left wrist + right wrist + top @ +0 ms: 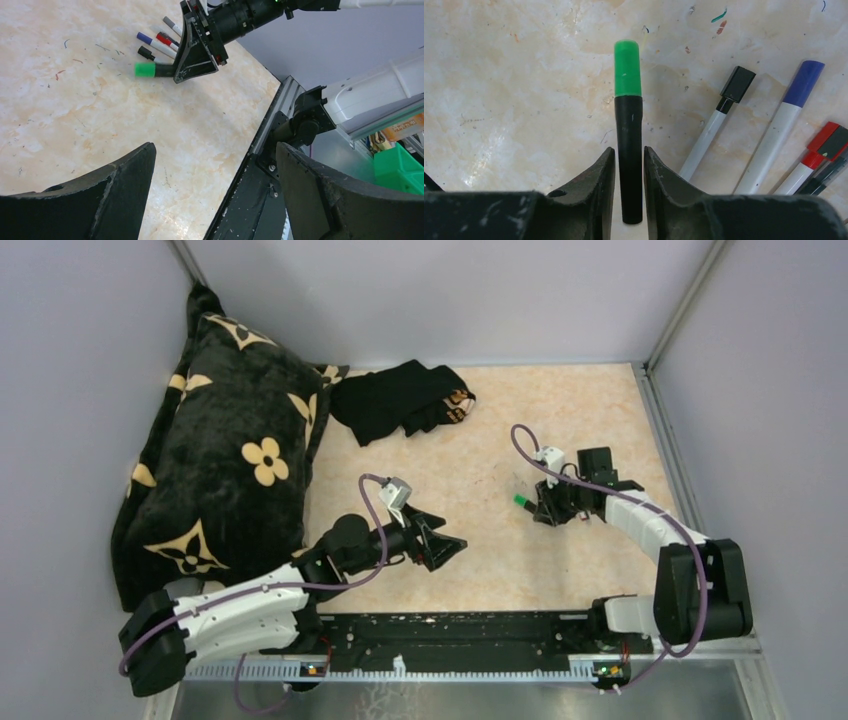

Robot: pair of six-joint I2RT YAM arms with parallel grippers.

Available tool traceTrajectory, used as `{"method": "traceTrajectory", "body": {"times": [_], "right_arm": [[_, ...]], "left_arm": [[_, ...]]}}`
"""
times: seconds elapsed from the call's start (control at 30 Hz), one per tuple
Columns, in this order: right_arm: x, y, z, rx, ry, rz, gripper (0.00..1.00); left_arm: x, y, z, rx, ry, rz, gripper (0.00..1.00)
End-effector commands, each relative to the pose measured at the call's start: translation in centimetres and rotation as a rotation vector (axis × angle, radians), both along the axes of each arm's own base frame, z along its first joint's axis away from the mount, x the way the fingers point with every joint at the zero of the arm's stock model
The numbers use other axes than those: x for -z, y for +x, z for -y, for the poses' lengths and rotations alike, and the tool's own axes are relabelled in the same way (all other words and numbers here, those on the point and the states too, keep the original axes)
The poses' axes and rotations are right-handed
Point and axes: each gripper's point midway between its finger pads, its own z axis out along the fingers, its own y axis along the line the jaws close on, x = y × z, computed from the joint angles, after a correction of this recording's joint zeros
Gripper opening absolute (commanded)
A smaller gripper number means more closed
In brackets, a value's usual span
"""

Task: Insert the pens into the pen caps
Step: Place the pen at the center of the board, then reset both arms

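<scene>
A thick black-barrelled pen [629, 145] wearing the green cap [627, 75] lies flat on the marbled table. My right gripper [629, 150] straddles its rear end, with a thin gap on each side of the barrel. To its right lie white-barrelled pens wearing a black cap [738, 82], a purple-blue cap [805, 82] and a red cap [830, 140]. In the top view the green cap [521, 500] pokes out left of the right gripper [542, 508]. My left gripper [452, 538] hovers wide open and empty; its wrist view shows the green cap [145, 69] ahead.
A black pillow with tan flowers [220, 470] fills the left side, and a black cloth [405, 400] lies at the back. The black base rail [450, 630] runs along the near edge. A metal frame [665, 440] borders the right.
</scene>
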Motion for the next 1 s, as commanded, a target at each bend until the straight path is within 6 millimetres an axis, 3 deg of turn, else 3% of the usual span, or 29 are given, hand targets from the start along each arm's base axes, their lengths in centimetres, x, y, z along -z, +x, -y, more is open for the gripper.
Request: {"method": "traceTrajectory", "body": {"times": [0.0,0.17,0.23,0.33,0.43,0.5,0.6,0.7,0.83,0.97], "right_arm": [[-1.5,1.7,-0.2,0.012,0.022,0.047,0.33],[-3.3,2.1,0.2,0.015,0.007,0.098,0.5],[-5.1,2.5,0.9,0.024,-0.012,0.156,0.56],[-8.9,3.1,1.8,0.021,-0.05,0.273,0.72],[-14.8,3.2,2.4,0.087,-0.019,0.422,0.97],[-19.8,3.2,2.5,0.133,0.021,0.552,0.99],[-28.5,3.2,4.1,0.345,0.109,0.749,0.99],[-35.5,2.1,5.1,0.476,0.191,0.808,0.99],[-41.9,-0.4,5.0,0.482,0.262,0.899,0.99],[-45.1,-2.1,3.5,0.417,0.342,0.901,0.99]], "left_arm": [[-1.0,-0.1,-0.5,-0.012,-0.05,0.001,0.95],[-4.3,-0.2,-0.7,0.005,-0.103,0.034,0.99],[-5.8,0.2,-0.9,0.008,-0.105,0.045,0.99],[-8.1,0.7,-1.4,0.017,-0.119,0.061,0.99],[-10.9,1.7,-2.2,0.004,-0.136,0.088,0.99],[-12.8,2.5,-2.8,-0.012,-0.126,0.106,0.99],[-15.8,3.6,-3.7,-0.049,-0.09,0.155,0.99],[-18.5,4.3,-4.6,-0.092,-0.021,0.199,0.99],[-22.1,4.4,-5.5,-0.12,0.015,0.265,0.99],[-24.9,3.9,-6.7,-0.15,0.01,0.313,0.99]]}}
